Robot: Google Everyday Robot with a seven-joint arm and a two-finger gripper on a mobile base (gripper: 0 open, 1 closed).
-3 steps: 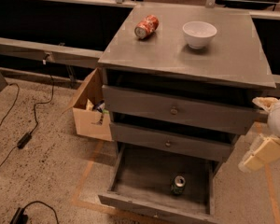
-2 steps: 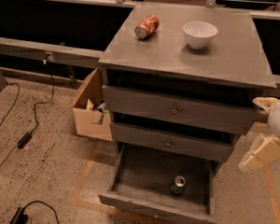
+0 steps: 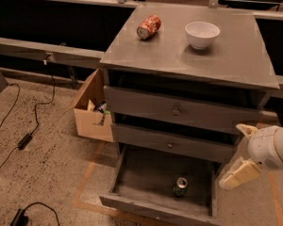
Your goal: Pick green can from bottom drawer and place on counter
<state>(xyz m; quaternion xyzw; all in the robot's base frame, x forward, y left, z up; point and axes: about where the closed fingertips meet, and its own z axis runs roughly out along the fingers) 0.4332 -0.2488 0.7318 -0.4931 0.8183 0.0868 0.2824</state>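
Note:
The green can [image 3: 180,186] stands upright in the open bottom drawer [image 3: 132,197], near its front right. The counter [image 3: 179,55] is the grey top of the cabinet. My gripper [image 3: 241,152] is at the right edge of the view, beside the cabinet at the height of the lower drawers, to the right of the can and above it. Its two cream fingers [image 3: 238,173] stand apart with nothing between them.
A red-orange can [image 3: 148,27] lies on its side on the counter at the back left. A white bowl [image 3: 202,34] stands to its right. A cardboard box [image 3: 91,111] sits on the floor left of the cabinet. Cables [image 3: 23,140] run across the floor at left.

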